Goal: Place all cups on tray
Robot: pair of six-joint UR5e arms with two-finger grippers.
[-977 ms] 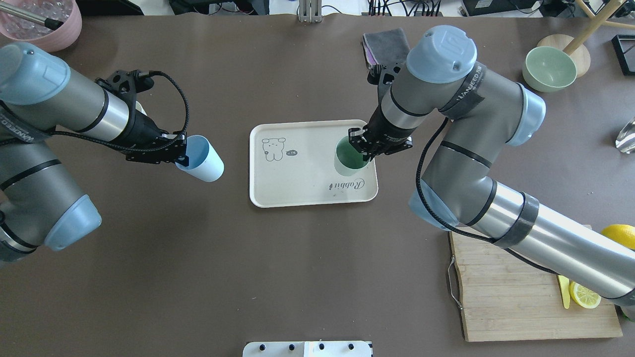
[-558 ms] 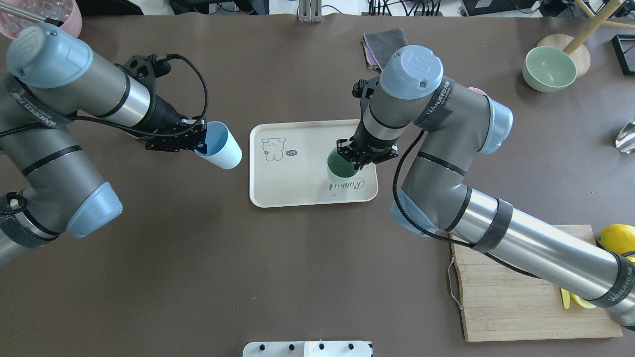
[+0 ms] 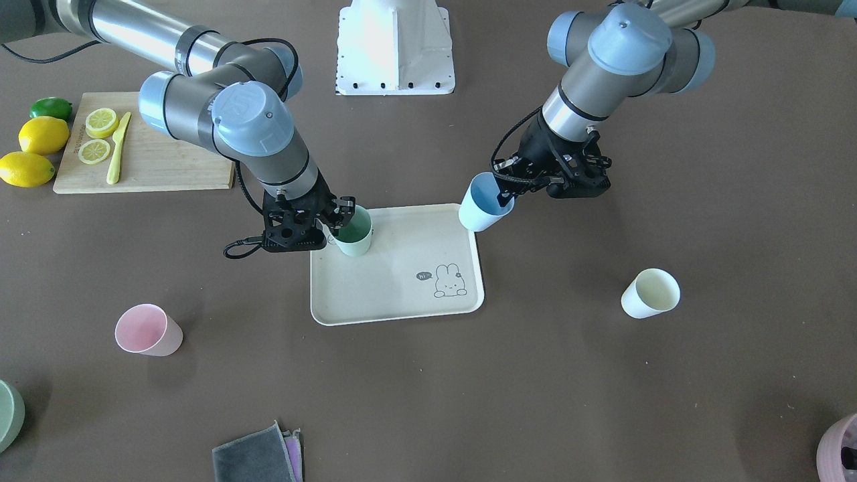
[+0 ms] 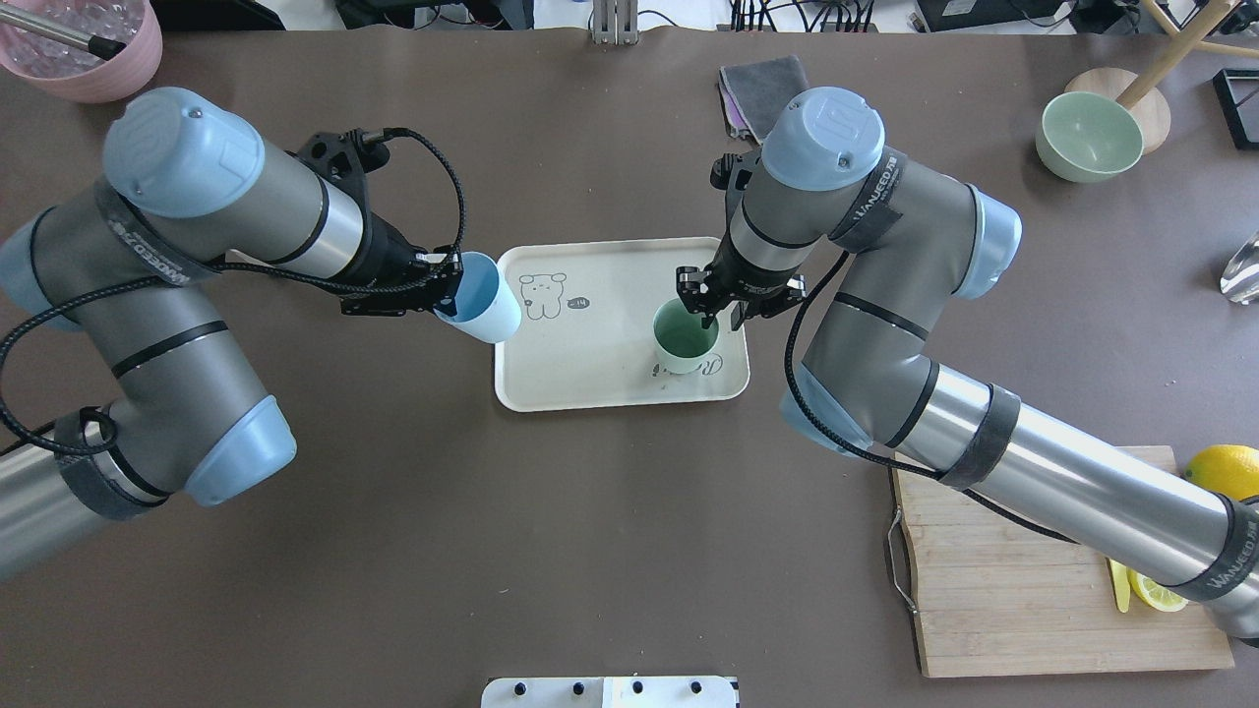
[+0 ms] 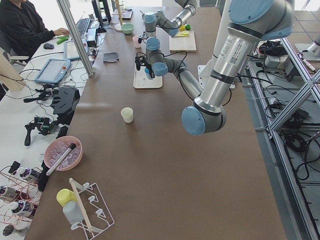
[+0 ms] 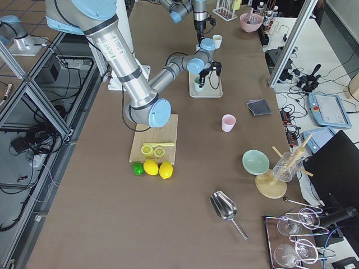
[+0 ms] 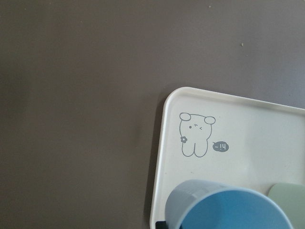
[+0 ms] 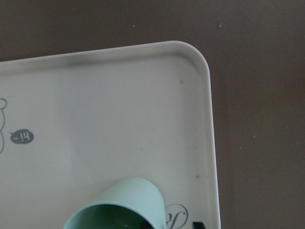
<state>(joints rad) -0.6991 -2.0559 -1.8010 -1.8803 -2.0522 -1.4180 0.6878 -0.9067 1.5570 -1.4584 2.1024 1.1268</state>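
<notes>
The cream tray (image 4: 590, 379) lies mid-table. My right gripper (image 4: 710, 307) is opening at the rim of the mint green cup (image 4: 682, 336), which stands upright at the tray's right end, also in the front view (image 3: 353, 234) and right wrist view (image 8: 124, 202). My left gripper (image 4: 443, 290) is shut on the light blue cup (image 4: 482, 300), held tilted above the tray's left edge (image 7: 162, 143); the cup also shows in the left wrist view (image 7: 228, 210). The pink cup (image 3: 146, 329) and the cream-yellow cup (image 3: 651, 292) stand on the table away from the tray.
A wooden cutting board (image 4: 1023, 590) with lemon slices and lemons (image 4: 1225, 470) lies front right. A green bowl (image 4: 1087, 136), a grey cloth (image 4: 759, 87) and a mauve pot (image 4: 93, 59) sit along the far edge.
My left arm has carried the blue cup rightward to the tray's left edge. My right arm has lowered the green cup onto the tray.
</notes>
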